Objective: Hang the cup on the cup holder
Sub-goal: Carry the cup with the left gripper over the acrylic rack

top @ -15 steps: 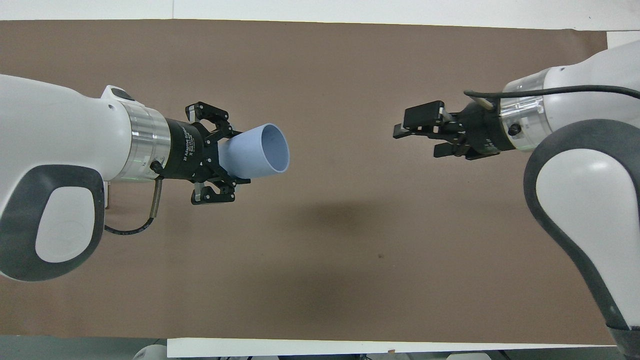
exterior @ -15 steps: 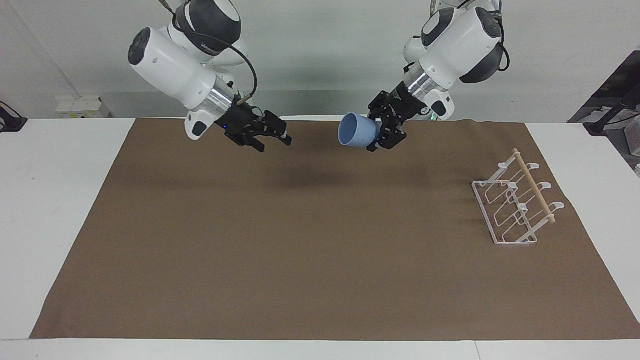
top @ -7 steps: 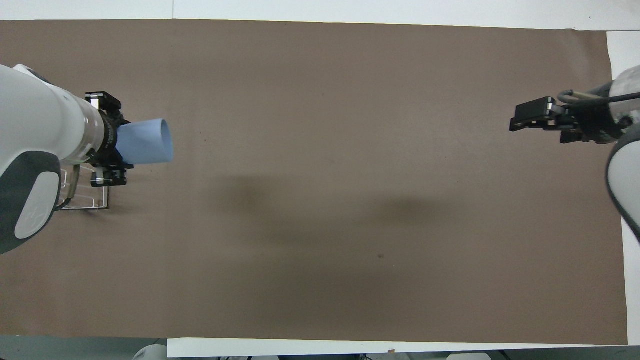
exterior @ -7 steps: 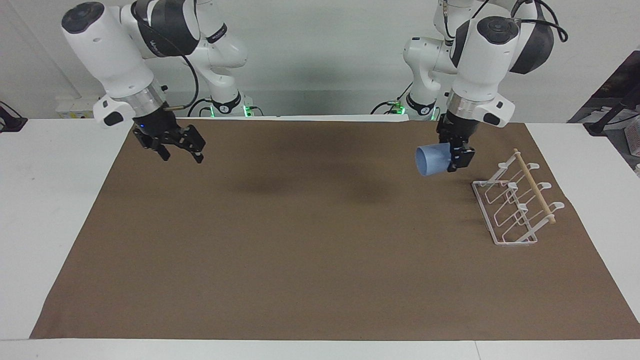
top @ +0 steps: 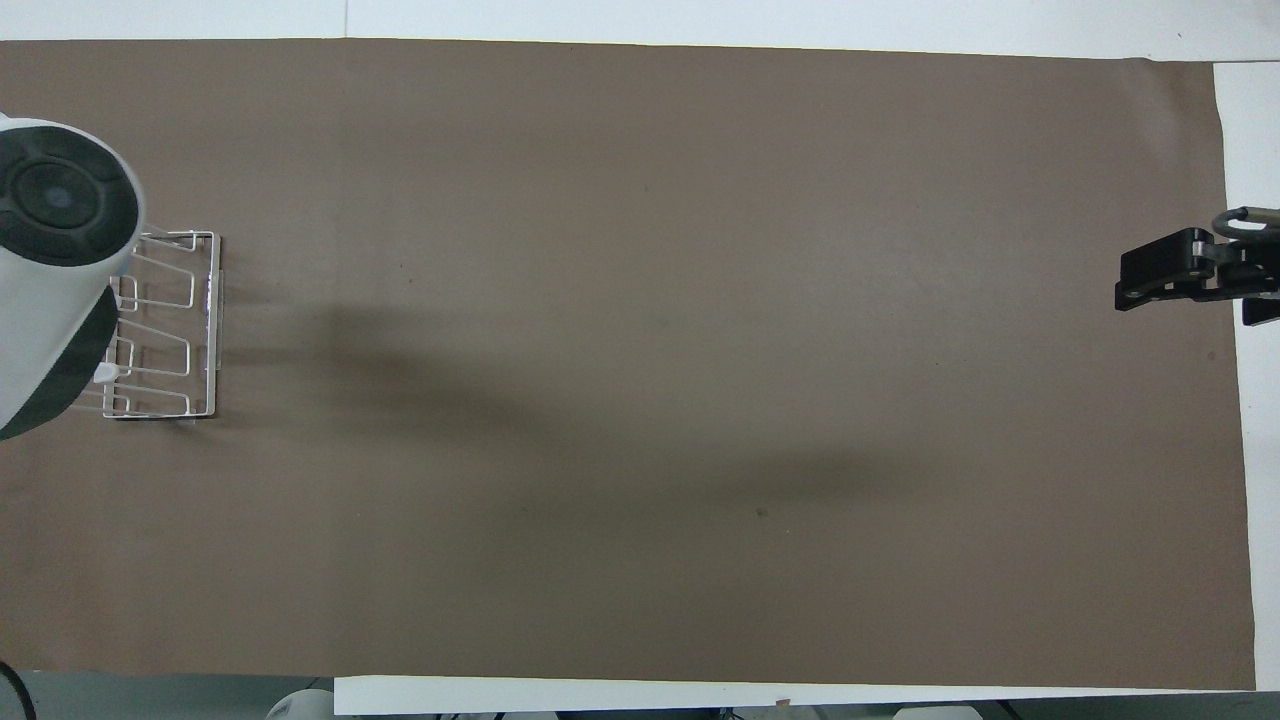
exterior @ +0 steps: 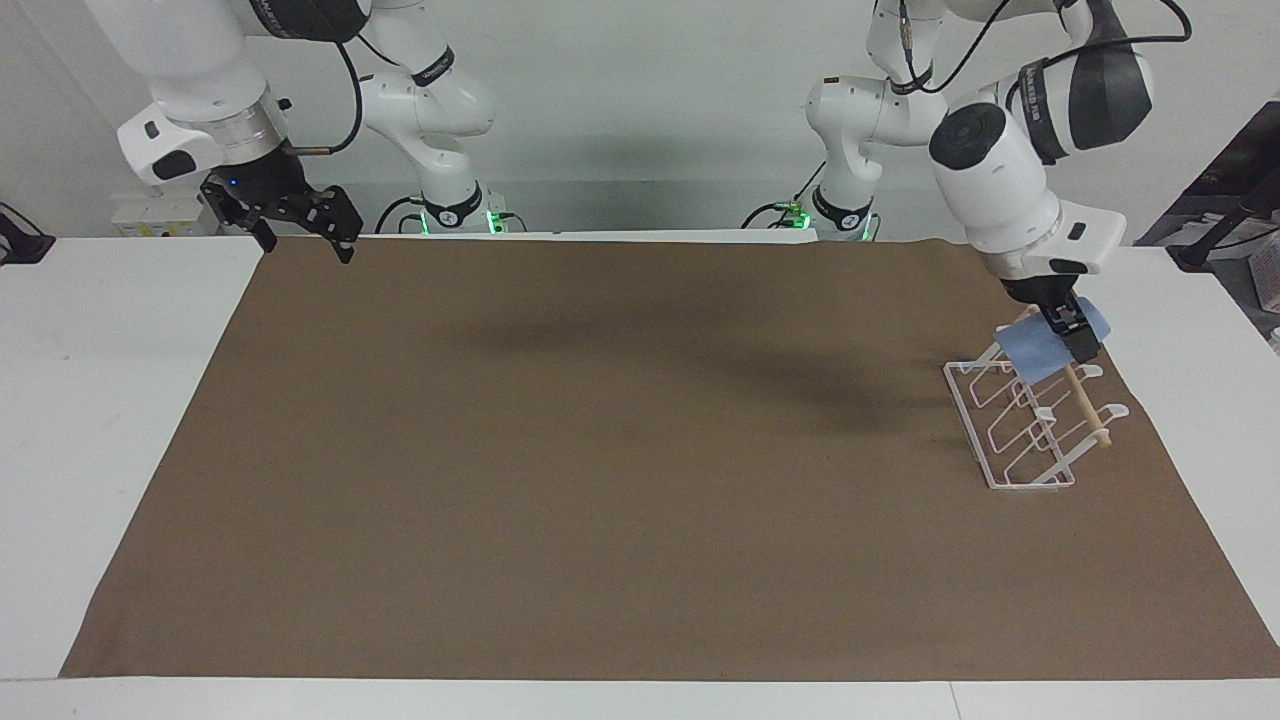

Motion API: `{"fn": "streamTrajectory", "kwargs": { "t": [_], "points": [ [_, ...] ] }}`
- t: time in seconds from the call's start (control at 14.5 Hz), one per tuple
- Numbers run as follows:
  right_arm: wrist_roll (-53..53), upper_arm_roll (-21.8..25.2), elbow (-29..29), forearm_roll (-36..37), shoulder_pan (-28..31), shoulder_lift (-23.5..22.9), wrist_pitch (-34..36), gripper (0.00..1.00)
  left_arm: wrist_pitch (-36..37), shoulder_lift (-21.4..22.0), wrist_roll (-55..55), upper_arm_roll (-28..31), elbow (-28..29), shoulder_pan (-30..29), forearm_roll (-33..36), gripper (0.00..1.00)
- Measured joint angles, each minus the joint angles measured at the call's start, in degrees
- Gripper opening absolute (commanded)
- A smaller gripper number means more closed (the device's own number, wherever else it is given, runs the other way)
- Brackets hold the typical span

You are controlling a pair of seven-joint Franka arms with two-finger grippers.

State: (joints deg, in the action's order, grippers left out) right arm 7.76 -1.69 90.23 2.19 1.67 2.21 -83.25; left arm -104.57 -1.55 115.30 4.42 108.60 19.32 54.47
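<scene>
Facing view: light-blue cup (exterior: 1040, 350), tilted, clenched in left gripper (exterior: 1068, 332) directly over the robot-nearest end of the white wire cup holder (exterior: 1020, 425), against its wooden dowel (exterior: 1085, 405). Carry still under way; seating on a prong and release apparently left. Right gripper (exterior: 300, 222) waits, released, empty, over the brown mat (exterior: 600, 480) edge.

Overhead view: left arm hides cup and claw; holder partly visible beneath.
</scene>
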Motion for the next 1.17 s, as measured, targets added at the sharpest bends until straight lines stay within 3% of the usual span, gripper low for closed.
{"fn": "streamTrajectory", "kwargs": {
  "t": [0.21,0.34,1.17],
  "points": [
    [-0.56,3.51,0.23,0.0,-3.6,-0.08,0.24,0.99,1.74,-4.06,3.16,-0.01,0.01,-0.36,8.7,0.44],
    [-1.27,3.84,0.28,0.0,-3.71,-0.08,0.42,0.99,1.99,-5.53,4.62,-0.08,0.0,-0.35,10.81,0.44],
    [-5.94,7.85,1.28,0.0,-3.71,0.14,1.73,0.99,2.12,-12.01,7.33,-0.4,0.05,-0.38,11.31,0.44]
  ]
}}
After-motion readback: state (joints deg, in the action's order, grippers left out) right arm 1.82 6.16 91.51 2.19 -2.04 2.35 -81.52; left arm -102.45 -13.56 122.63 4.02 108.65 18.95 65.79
